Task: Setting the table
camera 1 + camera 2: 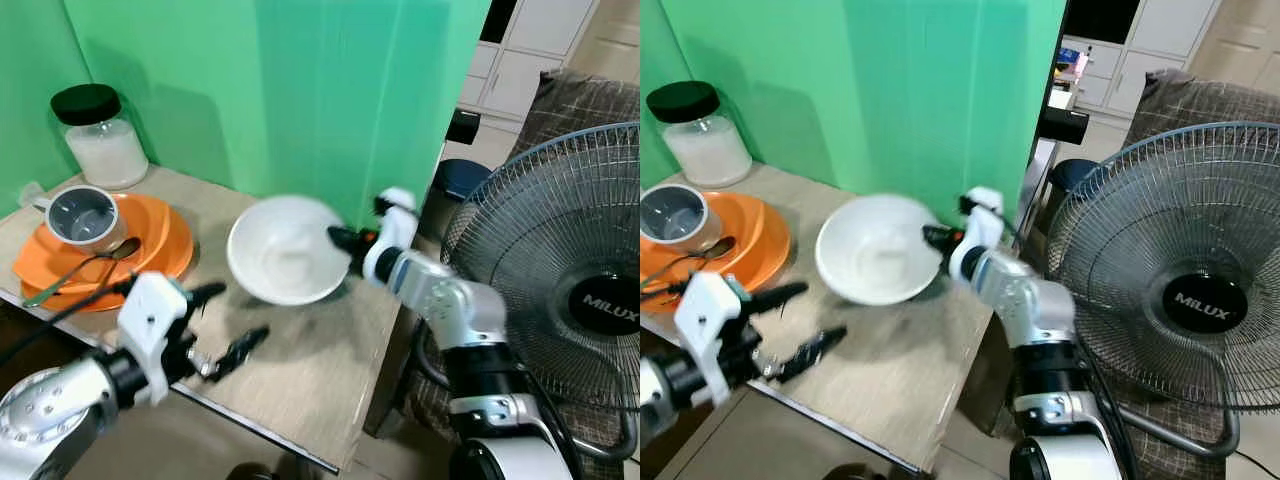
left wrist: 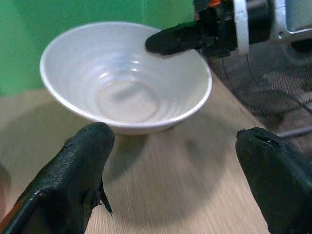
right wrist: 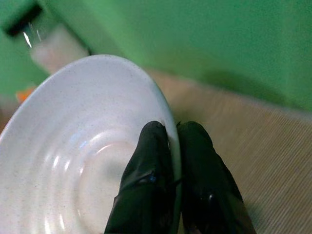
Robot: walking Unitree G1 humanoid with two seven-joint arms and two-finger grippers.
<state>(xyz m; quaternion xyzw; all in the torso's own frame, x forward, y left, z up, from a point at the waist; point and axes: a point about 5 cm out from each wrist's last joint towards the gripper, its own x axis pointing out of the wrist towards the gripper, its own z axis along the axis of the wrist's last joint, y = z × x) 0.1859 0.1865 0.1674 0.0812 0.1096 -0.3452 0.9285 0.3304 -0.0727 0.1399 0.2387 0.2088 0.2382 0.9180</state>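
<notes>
Right end effector (image 1: 338, 238) pinches the rim of the white glazed ceramic bowl (image 1: 285, 250), frame centre. Rigid, slick, breakable; rim grip tips easily. Left end effector (image 1: 228, 322) wide open, empty.

The only lettering I can read is the brand "MILUX", in white capitals on the black round hub (image 1: 606, 305) at the centre of the standing fan (image 1: 1110, 250) to my right of the table. The same word shows in both eye views. I can read no lettering on the jar or the dishes.
</notes>
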